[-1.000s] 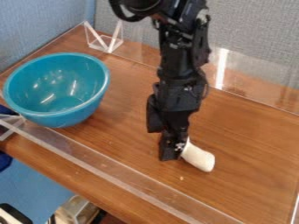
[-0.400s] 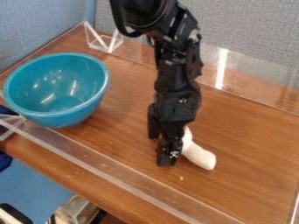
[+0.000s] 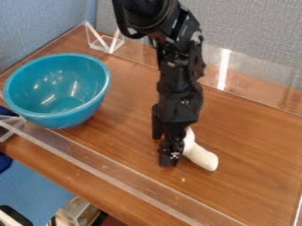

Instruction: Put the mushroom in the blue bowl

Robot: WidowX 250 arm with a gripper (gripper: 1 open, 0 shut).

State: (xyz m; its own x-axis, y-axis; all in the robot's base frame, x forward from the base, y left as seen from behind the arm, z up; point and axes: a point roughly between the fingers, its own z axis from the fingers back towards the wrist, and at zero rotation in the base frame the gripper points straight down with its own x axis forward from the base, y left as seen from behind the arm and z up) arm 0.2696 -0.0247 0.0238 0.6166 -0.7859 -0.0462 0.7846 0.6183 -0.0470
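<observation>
The single camera looks from above the near edge of the worktop (image 3: 132, 157), tilted down at a slant, facing across the wood toward the grey wall (image 3: 250, 35) behind it and the bluish panel at the upper left. It is set near enough that the blue bowl (image 3: 56, 90) fills much of the left side and the arm (image 3: 177, 75), entering from the top, is cut off by the upper edge; with only this one view, no part of the scene is shared with another.
</observation>
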